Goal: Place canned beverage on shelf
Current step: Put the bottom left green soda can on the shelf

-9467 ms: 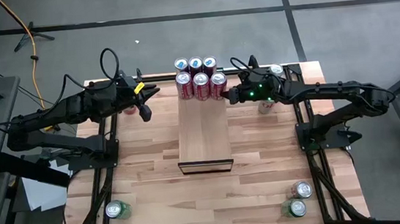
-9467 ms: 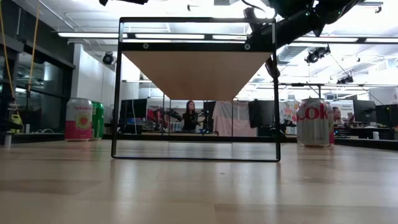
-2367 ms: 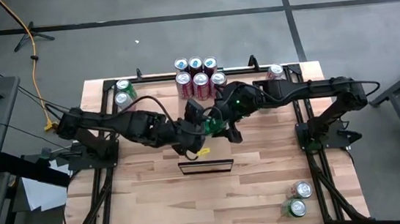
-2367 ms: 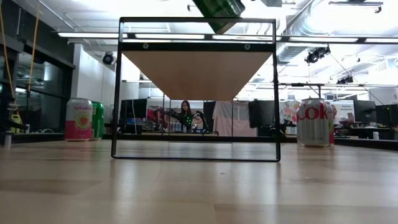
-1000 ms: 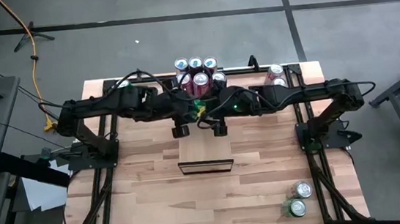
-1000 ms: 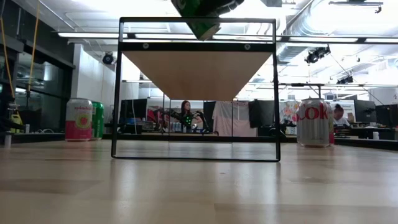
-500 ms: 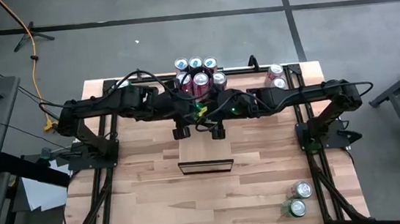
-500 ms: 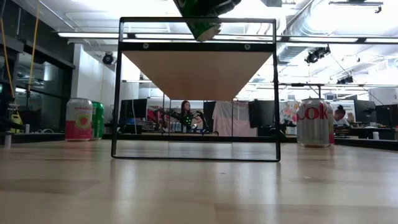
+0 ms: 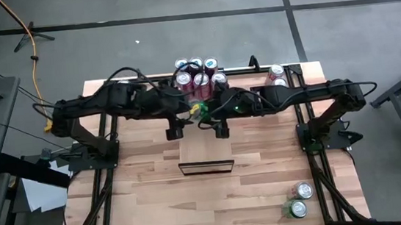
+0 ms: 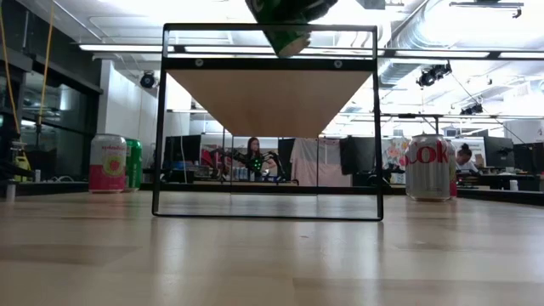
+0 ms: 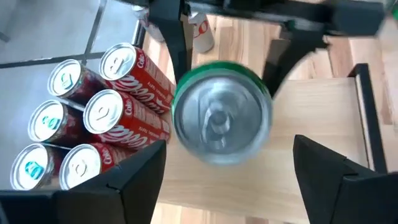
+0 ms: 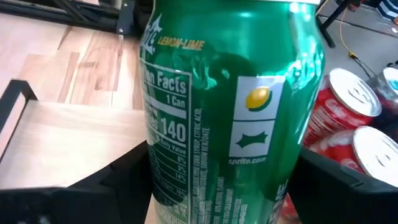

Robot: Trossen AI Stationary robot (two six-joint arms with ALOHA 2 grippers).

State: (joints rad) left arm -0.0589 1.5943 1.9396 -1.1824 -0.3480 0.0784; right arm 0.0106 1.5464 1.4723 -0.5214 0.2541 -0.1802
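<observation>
Gripping the green can (image 12: 230,112), our right gripper (image 12: 217,180) is pinching it above the shelf (image 9: 204,138) toward 12 o'clock, beside the red cans (image 11: 93,118); our left gripper (image 11: 227,180) is standing spread to the left of it.

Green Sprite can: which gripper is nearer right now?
Right. The right gripper has the green Sprite can between its fingers above the shelf. The left gripper faces the can's top from a gap away, fingers open, not touching.
</observation>
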